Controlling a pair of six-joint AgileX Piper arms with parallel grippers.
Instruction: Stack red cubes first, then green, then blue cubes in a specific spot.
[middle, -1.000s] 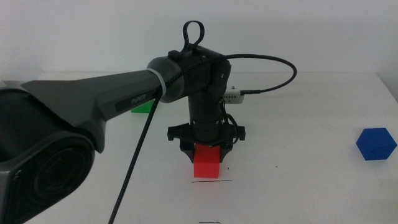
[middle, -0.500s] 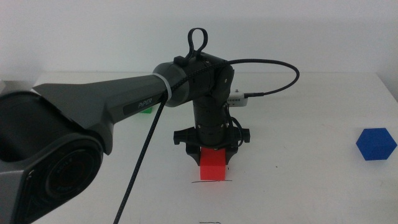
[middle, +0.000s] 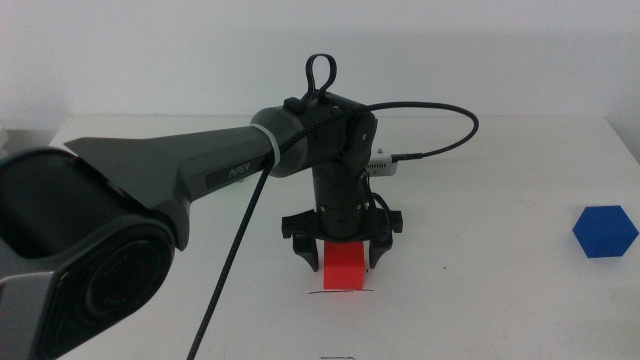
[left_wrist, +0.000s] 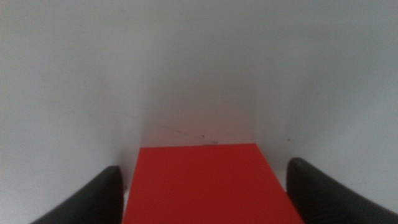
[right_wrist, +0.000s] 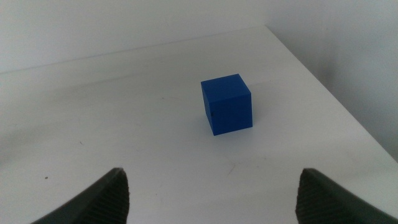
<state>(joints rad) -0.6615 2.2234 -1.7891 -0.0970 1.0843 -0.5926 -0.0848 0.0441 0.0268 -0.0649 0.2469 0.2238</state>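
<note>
The red cube (middle: 345, 268) sits on the white table just behind the black pen stroke (middle: 340, 292). My left gripper (middle: 338, 258) stands over it with its jaws open, one on each side of the cube. In the left wrist view the red cube (left_wrist: 205, 186) lies between the two jaws with a gap on both sides. The blue cube (middle: 604, 232) sits far right. It also shows in the right wrist view (right_wrist: 227, 104), ahead of my open, empty right gripper (right_wrist: 214, 183). The green cube is hidden behind the left arm.
The left arm (middle: 180, 190) crosses the left half of the table, its black cable (middle: 440, 140) looping behind it. The table's right edge (middle: 632, 150) runs just past the blue cube.
The left gripper brought the red cube slightly right and down onto the table by the pen stroke. Its jaws have spread apart and let go of the cube.
</note>
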